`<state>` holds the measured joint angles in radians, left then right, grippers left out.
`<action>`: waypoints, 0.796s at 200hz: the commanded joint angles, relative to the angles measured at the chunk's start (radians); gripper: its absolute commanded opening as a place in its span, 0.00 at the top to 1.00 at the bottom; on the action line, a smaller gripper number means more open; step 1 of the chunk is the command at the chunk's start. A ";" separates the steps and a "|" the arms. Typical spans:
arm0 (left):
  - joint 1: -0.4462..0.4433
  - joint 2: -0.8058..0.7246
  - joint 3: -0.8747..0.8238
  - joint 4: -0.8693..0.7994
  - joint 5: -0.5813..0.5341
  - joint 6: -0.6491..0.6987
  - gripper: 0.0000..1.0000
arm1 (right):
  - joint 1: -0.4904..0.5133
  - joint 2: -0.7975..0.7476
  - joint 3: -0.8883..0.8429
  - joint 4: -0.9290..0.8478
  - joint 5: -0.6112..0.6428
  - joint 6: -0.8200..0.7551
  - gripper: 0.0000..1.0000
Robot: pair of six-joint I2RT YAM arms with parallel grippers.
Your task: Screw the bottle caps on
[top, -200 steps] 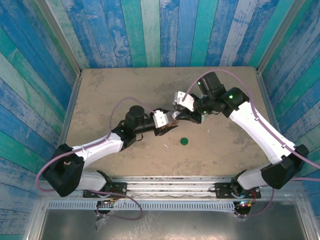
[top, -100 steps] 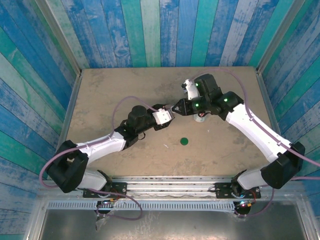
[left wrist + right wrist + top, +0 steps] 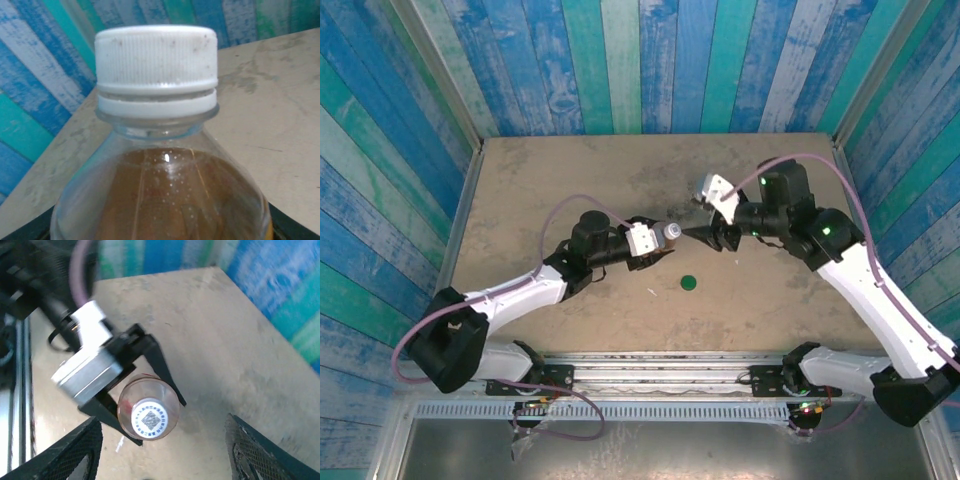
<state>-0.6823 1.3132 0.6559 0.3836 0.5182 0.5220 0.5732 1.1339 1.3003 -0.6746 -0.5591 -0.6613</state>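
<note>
Sandy tabletop [image 3: 570, 180], left fingers [image 3: 159, 362] clamping clear bottle [image 3: 165, 200], axis seemingly tilted, white cap [image 3: 156, 60] toward wide-apart empty right fingers [image 3: 250, 450]

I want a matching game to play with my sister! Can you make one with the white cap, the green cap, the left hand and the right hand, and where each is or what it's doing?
Things:
1. white cap
2. green cap
3. left hand
4. right hand

Places or states:
A. lying loose on the table
B. open, holding nothing
C. sitting on top of the bottle
D. clamped round the bottle

Pairs: 1-C, 2-A, 3-D, 4-B
</note>
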 commanded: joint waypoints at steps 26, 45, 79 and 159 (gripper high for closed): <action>0.006 -0.052 0.028 -0.038 0.116 -0.023 0.43 | 0.019 0.069 0.055 -0.155 -0.069 -0.266 0.47; 0.006 -0.052 0.039 -0.066 0.125 -0.016 0.43 | 0.046 0.092 0.053 -0.152 -0.051 -0.268 0.50; 0.006 -0.051 0.038 -0.072 0.142 -0.015 0.42 | 0.068 0.147 0.060 -0.161 0.002 -0.267 0.52; 0.006 -0.052 0.039 -0.085 0.144 -0.011 0.42 | 0.069 0.186 0.050 -0.165 0.027 -0.260 0.59</action>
<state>-0.6804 1.3132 0.6685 0.3084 0.6403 0.5159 0.6395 1.3121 1.3396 -0.8150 -0.5529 -0.9150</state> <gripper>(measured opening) 0.650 0.406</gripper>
